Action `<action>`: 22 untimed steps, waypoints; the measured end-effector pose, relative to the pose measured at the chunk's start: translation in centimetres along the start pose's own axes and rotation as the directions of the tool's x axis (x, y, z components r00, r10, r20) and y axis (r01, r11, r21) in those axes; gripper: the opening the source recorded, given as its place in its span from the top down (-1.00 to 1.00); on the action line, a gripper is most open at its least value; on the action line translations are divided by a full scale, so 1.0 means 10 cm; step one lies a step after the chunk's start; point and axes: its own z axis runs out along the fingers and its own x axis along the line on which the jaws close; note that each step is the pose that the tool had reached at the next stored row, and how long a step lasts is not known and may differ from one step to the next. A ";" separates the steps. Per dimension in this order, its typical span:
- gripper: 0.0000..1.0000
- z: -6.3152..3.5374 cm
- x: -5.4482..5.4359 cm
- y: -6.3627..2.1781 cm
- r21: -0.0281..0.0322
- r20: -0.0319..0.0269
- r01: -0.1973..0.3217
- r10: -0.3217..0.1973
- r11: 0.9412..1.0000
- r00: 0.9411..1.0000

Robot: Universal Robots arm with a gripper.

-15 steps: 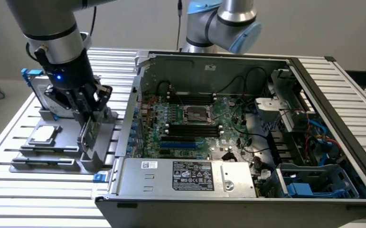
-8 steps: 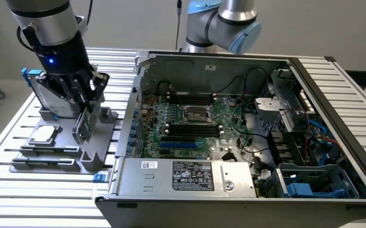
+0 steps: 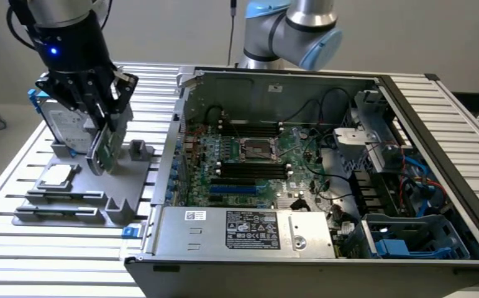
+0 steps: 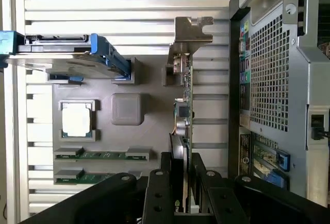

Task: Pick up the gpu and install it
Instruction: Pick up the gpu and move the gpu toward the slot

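Note:
The gpu stands on edge over the grey holder tray, at the exterior view's left. Its green board and silvery end bracket show edge-on in the wrist view, with the black cover on one side. My gripper comes down from above and is shut on the gpu's upper edge, one finger on each face. Whether the card's lower edge still rests in the tray's slot, I cannot tell. The open computer case with its motherboard lies to the exterior view's right of the tray.
A silver hard drive in a blue frame stands on the tray beside the gpu. A processor chip and two memory sticks lie in the tray's other recesses. The case's perforated wall is close beside the card. A power supply fills the case's front.

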 end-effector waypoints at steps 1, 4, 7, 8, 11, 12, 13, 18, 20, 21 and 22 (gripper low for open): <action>0.47 -0.045 -0.01 0.003 0.000 0.000 0.000 0.000 1.000 1.000; 0.47 -0.185 -0.09 0.012 -0.002 -0.001 0.000 0.000 1.000 1.000; 0.47 -0.322 -0.22 0.021 -0.004 -0.003 0.000 0.000 1.000 1.000; 0.47 -0.367 -0.27 0.025 -0.005 -0.004 0.000 0.000 1.000 1.000; 0.47 -0.503 -0.40 0.034 -0.007 -0.007 0.000 0.000 1.000 1.000; 0.47 -0.549 -0.45 0.037 -0.008 -0.008 0.000 0.000 1.000 1.000; 0.47 -0.597 -0.49 0.040 -0.009 -0.009 0.000 0.000 1.000 1.000; 0.47 -0.799 -0.71 0.054 -0.015 -0.016 0.000 0.000 1.000 1.000; 0.47 -0.858 -0.81 0.058 -0.020 -0.018 0.000 0.000 1.000 1.000; 0.47 -0.870 -0.85 0.059 -0.022 -0.019 0.000 0.000 1.000 1.000; 0.47 -0.872 -0.90 0.060 -0.024 -0.019 0.000 0.000 1.000 1.000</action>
